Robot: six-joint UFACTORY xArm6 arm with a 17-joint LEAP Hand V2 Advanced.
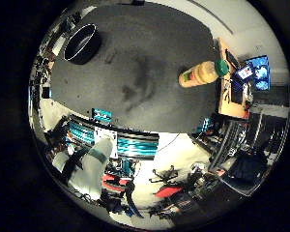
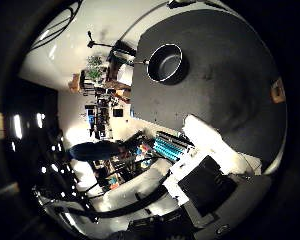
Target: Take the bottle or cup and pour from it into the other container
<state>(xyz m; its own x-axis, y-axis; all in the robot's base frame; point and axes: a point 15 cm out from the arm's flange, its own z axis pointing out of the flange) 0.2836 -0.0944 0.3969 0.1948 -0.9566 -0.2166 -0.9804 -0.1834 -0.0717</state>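
An orange-filled bottle [image 1: 201,73] with a green cap stands on the dark grey table [image 1: 159,38], near one of its edges. A black pan [image 2: 165,62] with a silver rim sits on the same table, far from the bottle and close to another edge. My hand [image 2: 210,145] hovers well above the table, away from both, and holds nothing. A white finger of it reaches straight out in the thumb side view, and another white fingertip [image 1: 94,169] shows in the little finger side view. The hand's shadow [image 1: 140,82] falls on the table between pan and bottle.
A wooden desk [image 1: 230,104] with lit screens [image 1: 256,72] stands just past the table edge beside the bottle. The small brown shape at the table's edge in the thumb side view is the bottle, partly seen. Cluttered floor and equipment surround the table; a tripod [image 2: 107,45] stands beyond the pan.
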